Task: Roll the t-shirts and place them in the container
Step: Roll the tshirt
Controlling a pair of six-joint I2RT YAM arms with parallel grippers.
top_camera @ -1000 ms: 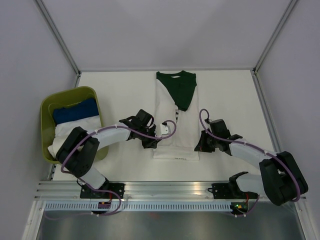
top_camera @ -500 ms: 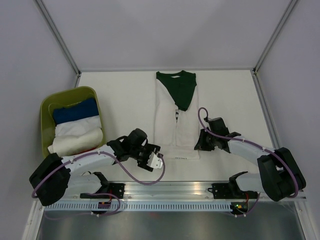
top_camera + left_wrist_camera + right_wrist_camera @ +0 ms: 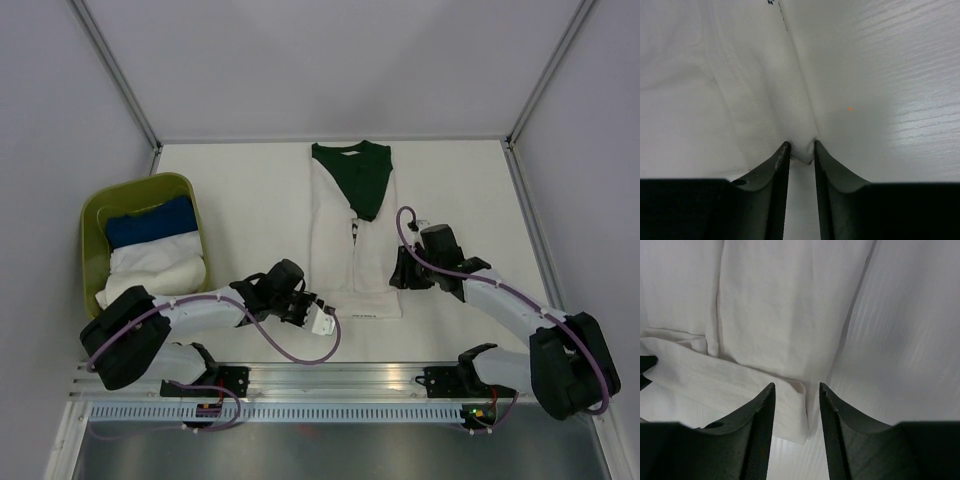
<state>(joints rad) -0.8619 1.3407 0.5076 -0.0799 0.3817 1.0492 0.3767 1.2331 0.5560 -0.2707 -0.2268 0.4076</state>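
Observation:
The white t-shirt [image 3: 340,255] lies folded into a long strip in the middle of the table. At its far end is the shirt's dark green neck part [image 3: 358,180]. My left gripper [image 3: 321,319] sits at the strip's near left corner. In the left wrist view its jaws [image 3: 800,146] pinch a small fold of the white cloth [image 3: 802,152]. At the strip's right edge, close to the near end, my right gripper [image 3: 398,273] stands open. In its wrist view a turned-over corner of the hem [image 3: 790,400] lies between the open fingers [image 3: 796,386].
A green basket [image 3: 94,205] stands at the left with a blue cloth [image 3: 150,222] and a white cloth [image 3: 155,268] inside. An aluminium rail [image 3: 340,380] runs along the near edge. Grey walls close the table at the back and both sides.
My left arm moved a short way down the shirt's left edge to its near left corner, opened, and closed on the cloth. My right gripper opened at the right edge.

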